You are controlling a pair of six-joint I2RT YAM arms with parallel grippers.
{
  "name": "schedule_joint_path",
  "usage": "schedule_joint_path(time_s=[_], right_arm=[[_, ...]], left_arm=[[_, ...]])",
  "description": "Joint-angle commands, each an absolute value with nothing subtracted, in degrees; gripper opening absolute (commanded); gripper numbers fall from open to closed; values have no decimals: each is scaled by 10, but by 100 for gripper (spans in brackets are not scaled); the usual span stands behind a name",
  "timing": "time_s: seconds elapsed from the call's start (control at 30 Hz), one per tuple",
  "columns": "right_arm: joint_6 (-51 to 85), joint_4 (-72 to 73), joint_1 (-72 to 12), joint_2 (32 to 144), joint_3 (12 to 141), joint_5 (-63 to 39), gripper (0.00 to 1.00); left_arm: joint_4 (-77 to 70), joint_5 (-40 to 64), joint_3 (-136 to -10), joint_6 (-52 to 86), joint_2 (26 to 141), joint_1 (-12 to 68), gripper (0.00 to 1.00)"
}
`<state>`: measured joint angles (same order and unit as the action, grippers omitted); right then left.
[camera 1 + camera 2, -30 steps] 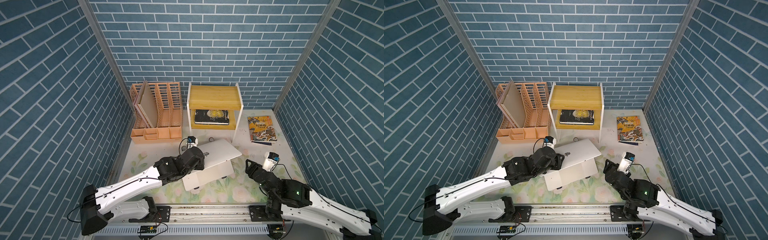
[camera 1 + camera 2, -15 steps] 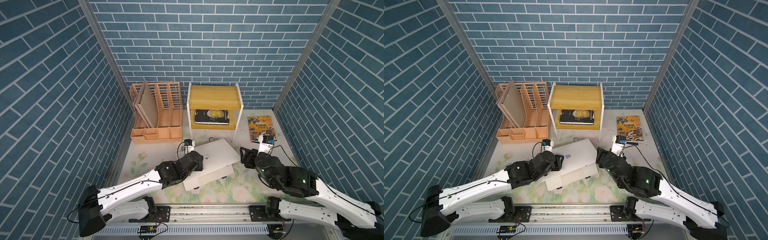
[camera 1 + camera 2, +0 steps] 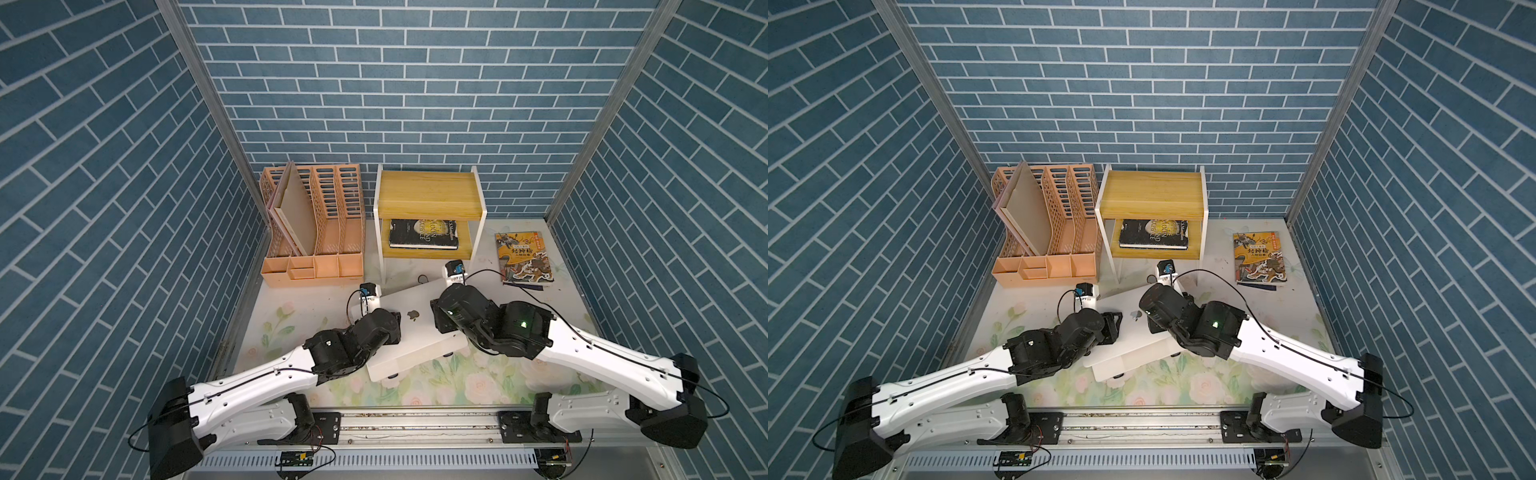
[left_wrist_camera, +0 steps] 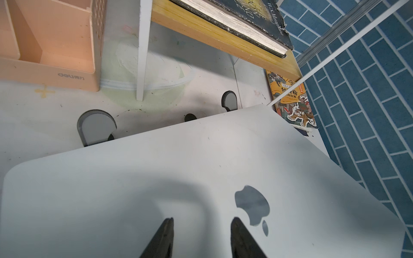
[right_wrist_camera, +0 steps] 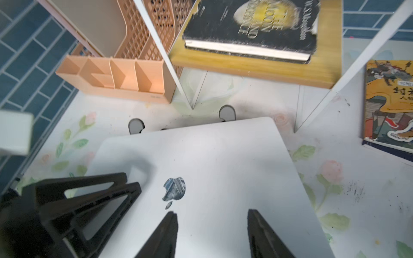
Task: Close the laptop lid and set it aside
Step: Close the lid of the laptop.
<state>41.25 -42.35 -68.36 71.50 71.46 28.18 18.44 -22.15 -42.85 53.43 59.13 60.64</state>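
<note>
Clutter along the back: peach rack (image 3: 316,232) rear left with a board (image 3: 297,216) leaning in one slot; wood shelf (image 3: 428,195) just beside it, black book (image 3: 424,235) on its lower deck; picture book (image 3: 525,259) flat on the mat (image 3: 291,332) rear right, well apart from the rest. Mid-mat, skewed, the laptop (image 3: 415,353), its far edge near the shelf's front legs, with two black stand hooks (image 4: 96,127) poking up just past that edge in the left wrist view. Over the lid (image 3: 409,301), the two grippers, one on each half. Against a second ago: lid lower but still propped at an angle over the base (image 3: 1117,370), two layers showing at the near edge in a top view; not yet shut. Right arm (image 3: 582,353), then drawn back off the laptop's right side, now reaching in over the lid's right half; left gripper (image 4: 202,220), then at the lid's left side, now up on the top face. Its fingers a moderate way apart, holding nothing, tips set on or just above the lid beside the logo (image 4: 252,205); looks to rest on it in the right wrist view, contact not sure. Right gripper (image 5: 212,213): fingers spread wider, also holding nothing, tips over the lid on the near side of the logo; touching or hovering, cannot tell.
</note>
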Motion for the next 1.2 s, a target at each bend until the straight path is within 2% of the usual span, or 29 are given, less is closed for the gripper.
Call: schedule_joint_path(time_s=[0.0,0.43,0.73,1.17], right_arm=[[391,-419,-685,728,711,243,52],[409,-401,-686,765,648,196,51],[416,-361,-686,769,594,187,51],[397,-244,-675,779,513,186,55]], left_arm=[[226,-222,-403,544,589,612,48],[168,-244,-349,573,519,611,54],[153,-292,-317,587,446,611,79],[159,-332,-270,606,385,611,90]])
